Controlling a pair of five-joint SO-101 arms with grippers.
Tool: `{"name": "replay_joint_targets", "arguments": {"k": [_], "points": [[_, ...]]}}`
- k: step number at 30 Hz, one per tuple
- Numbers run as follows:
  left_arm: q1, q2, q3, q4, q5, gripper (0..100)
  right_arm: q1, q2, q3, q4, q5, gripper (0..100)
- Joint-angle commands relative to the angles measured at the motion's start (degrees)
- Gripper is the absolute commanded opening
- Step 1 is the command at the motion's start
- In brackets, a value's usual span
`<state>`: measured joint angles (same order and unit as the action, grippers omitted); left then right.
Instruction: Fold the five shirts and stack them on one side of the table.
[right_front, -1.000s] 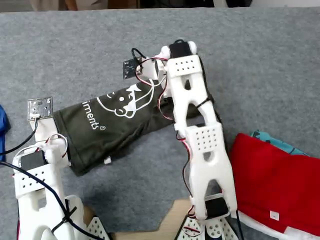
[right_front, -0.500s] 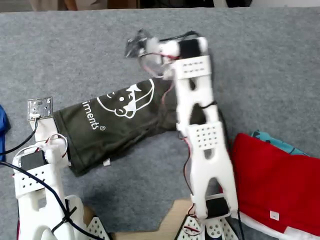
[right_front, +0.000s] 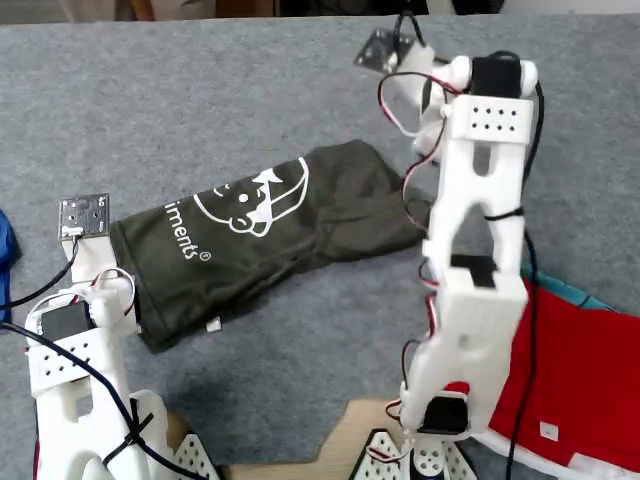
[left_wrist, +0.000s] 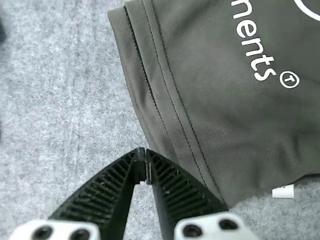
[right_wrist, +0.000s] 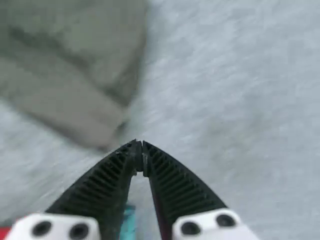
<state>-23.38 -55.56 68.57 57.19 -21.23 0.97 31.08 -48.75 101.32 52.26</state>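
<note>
A dark olive shirt (right_front: 270, 230) with white print lies folded in a long strip, slanting across the middle of the grey mat. In the left wrist view my left gripper (left_wrist: 145, 156) is shut with nothing in it, its tips on the mat right beside the shirt's stitched hem (left_wrist: 165, 120). The left arm (right_front: 75, 350) stands at the near left corner. My right arm (right_front: 480, 220) is raised over the mat to the right of the shirt. My right gripper (right_wrist: 139, 150) is shut and empty above bare mat, the olive shirt (right_wrist: 65, 70) blurred beyond it.
A red shirt (right_front: 570, 370) lies folded at the near right on top of a teal one (right_front: 560, 285) and a white one (right_front: 520, 452). A blue cloth (right_front: 5, 250) pokes in at the left edge. Grey mat (right_front: 180, 110) lies bare at the far left.
The right arm has lifted off the olive shirt's far end and swung up and to the right, uncovering that end. The left arm and the shirt have stayed put.
</note>
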Motion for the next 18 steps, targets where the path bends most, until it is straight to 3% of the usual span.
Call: {"name": "replay_joint_targets", "arguments": {"k": [1,9,18], "points": [[-0.09,-0.40,-0.88,-0.79,-0.44,2,0.66,-12.09,18.77,-0.35,-0.88,0.5],[-0.09,-0.40,-0.88,-0.79,-0.44,2,-0.66,-17.10,41.98,-15.65,-1.93,0.5],[-0.35,-0.66,-0.88,-0.44,-0.44,2,-5.23,1.01,33.36,-25.41,-3.87,0.5]]}}
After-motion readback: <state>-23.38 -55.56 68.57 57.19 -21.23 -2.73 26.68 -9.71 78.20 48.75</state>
